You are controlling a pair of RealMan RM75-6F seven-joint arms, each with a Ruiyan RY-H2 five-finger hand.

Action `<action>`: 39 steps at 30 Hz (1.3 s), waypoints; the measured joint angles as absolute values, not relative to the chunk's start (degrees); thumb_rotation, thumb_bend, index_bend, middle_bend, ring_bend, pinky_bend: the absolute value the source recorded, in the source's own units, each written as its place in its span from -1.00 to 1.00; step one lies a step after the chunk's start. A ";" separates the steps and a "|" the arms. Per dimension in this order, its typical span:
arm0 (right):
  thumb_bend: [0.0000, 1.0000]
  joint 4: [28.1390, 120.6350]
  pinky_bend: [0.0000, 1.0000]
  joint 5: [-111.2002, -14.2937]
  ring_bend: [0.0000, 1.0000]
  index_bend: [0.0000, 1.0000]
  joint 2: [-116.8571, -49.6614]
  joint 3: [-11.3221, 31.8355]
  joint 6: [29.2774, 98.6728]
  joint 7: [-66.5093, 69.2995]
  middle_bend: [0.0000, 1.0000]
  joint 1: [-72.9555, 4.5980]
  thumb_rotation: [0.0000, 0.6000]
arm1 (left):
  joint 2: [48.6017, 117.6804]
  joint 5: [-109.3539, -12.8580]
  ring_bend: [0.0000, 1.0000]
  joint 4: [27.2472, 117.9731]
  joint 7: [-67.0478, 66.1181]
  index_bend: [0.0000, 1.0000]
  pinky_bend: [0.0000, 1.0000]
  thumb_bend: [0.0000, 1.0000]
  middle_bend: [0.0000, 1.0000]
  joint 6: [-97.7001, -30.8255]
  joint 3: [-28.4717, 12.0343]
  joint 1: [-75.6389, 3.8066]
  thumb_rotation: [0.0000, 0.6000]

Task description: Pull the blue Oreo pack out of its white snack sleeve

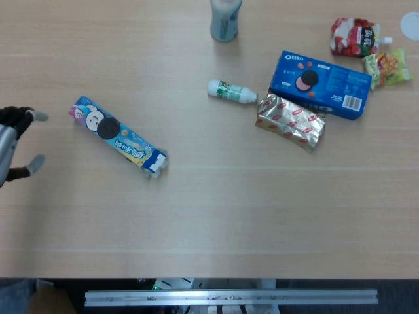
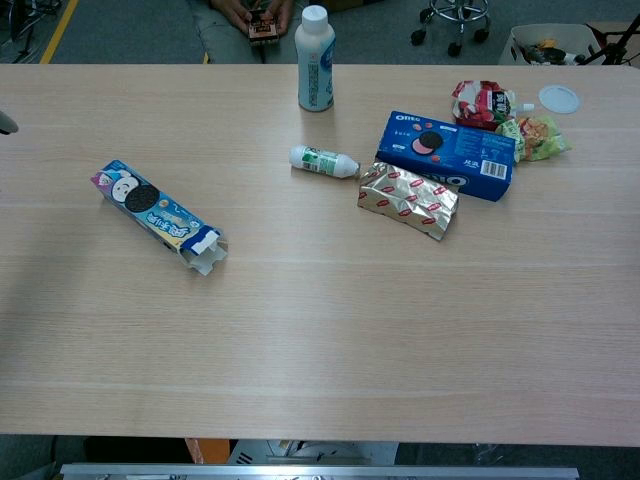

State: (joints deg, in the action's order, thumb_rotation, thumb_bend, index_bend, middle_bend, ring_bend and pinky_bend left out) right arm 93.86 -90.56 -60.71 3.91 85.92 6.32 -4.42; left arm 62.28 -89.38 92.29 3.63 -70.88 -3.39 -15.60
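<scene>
A long blue Oreo pack (image 1: 116,135) printed with a cartoon face and a cookie lies diagonally on the left of the wooden table. Its lower-right end (image 1: 156,162) is open, with white flaps showing. The chest view shows the same pack (image 2: 158,215) and its torn-open end (image 2: 203,248). My left hand (image 1: 10,140) reaches in at the left edge of the head view. Its fingers are spread, it holds nothing, and it is a short gap left of the pack. Only a fingertip (image 2: 5,123) shows in the chest view. My right hand is out of sight.
At the right are a flat blue Oreo box (image 1: 319,84), a silver-red foil pack (image 1: 291,121) and a small white bottle (image 1: 230,91) on its side. A tall bottle (image 1: 224,18) stands at the far edge. Snack bags (image 1: 353,36) and a white lid (image 1: 410,25) lie far right.
</scene>
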 measured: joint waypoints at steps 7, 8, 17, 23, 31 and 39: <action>-0.39 96.17 -0.56 -91.38 -0.39 -0.35 -59.99 4.37 84.15 4.64 -0.26 -6.48 1.00 | 62.45 -91.51 -0.76 87.82 12.94 -0.72 -0.61 -0.52 -0.70 -58.74 -2.58 -23.95 1.00; -0.39 96.18 -0.56 -91.37 -0.39 -0.35 -60.02 4.34 84.20 4.65 -0.26 -6.48 1.00 | 62.65 -91.99 -0.77 86.87 13.58 -0.73 -0.61 -0.53 -0.71 -57.23 -2.37 -25.26 1.00; -0.39 95.52 -0.56 -91.21 -0.39 -0.35 -60.40 3.71 84.66 5.26 -0.26 -6.16 1.00 | 67.03 -98.81 -0.82 77.43 14.03 -0.75 -0.61 -0.52 -0.79 -51.55 0.50 -33.33 1.00; -0.39 95.11 -0.56 -91.13 -0.39 -0.35 -60.74 3.20 85.28 5.56 -0.26 -5.62 1.00 | 70.63 -103.50 -0.82 70.86 14.06 -0.75 -0.61 -0.52 -0.79 -50.99 2.96 -37.35 1.00; -0.39 94.41 -0.56 -90.48 -0.39 -0.35 -60.63 3.00 86.17 6.54 -0.26 -4.88 1.00 | 75.67 -105.34 -0.82 63.71 15.87 -0.74 -0.61 -0.53 -0.79 -49.27 5.27 -41.77 1.00; -0.39 93.27 -0.56 -89.99 -0.39 -0.35 -60.87 2.85 86.38 7.71 -0.26 -4.48 1.00 | 79.31 -104.63 -0.82 57.16 15.68 -0.72 -0.61 -0.52 -0.78 -46.24 7.43 -43.88 1.00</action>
